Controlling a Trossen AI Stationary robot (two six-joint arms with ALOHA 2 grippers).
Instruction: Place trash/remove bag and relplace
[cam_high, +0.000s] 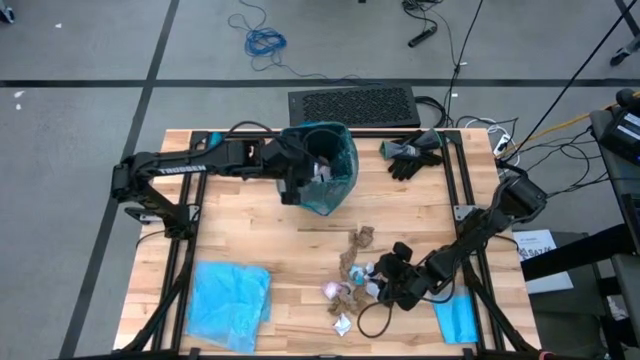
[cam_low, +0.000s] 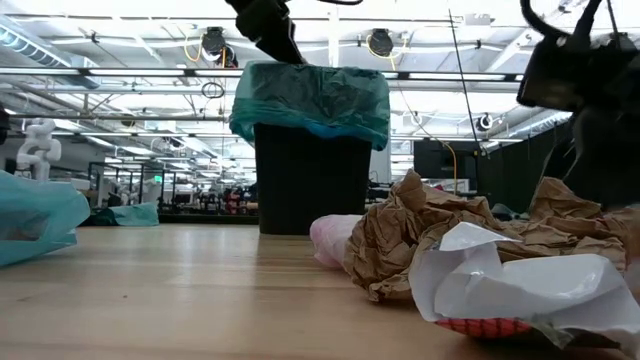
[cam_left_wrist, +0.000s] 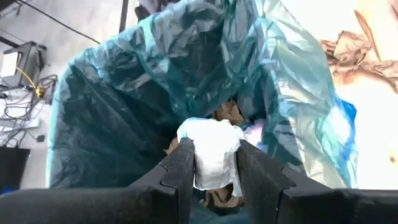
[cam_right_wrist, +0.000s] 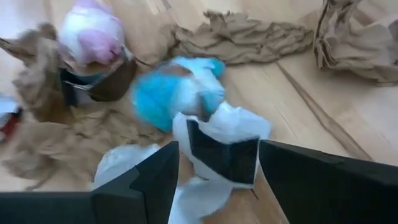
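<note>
Left gripper (cam_left_wrist: 211, 163) is poised over the mouth of the bin lined with the teal bag (cam_high: 335, 165), fingers (cam_left_wrist: 181, 168) clamped on a white crumpled wrapper (cam_left_wrist: 212, 149). Right gripper (cam_right_wrist: 214, 168) hangs low over the trash (cam_high: 355, 275) scattered on the table (cam_high: 300, 250), fingers spread wide, a white scrap (cam_right_wrist: 224, 134) between them, not gripped.

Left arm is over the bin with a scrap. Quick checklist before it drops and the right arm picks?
1. Left end effector shut on the white wrapper: ok.
2. Left end effector over the bag's open mouth: ok.
3. Bag rim folded over the bin: ok.
4. Right end effector open above the trash: ok.
5. Room left in the bin: ok.
</note>
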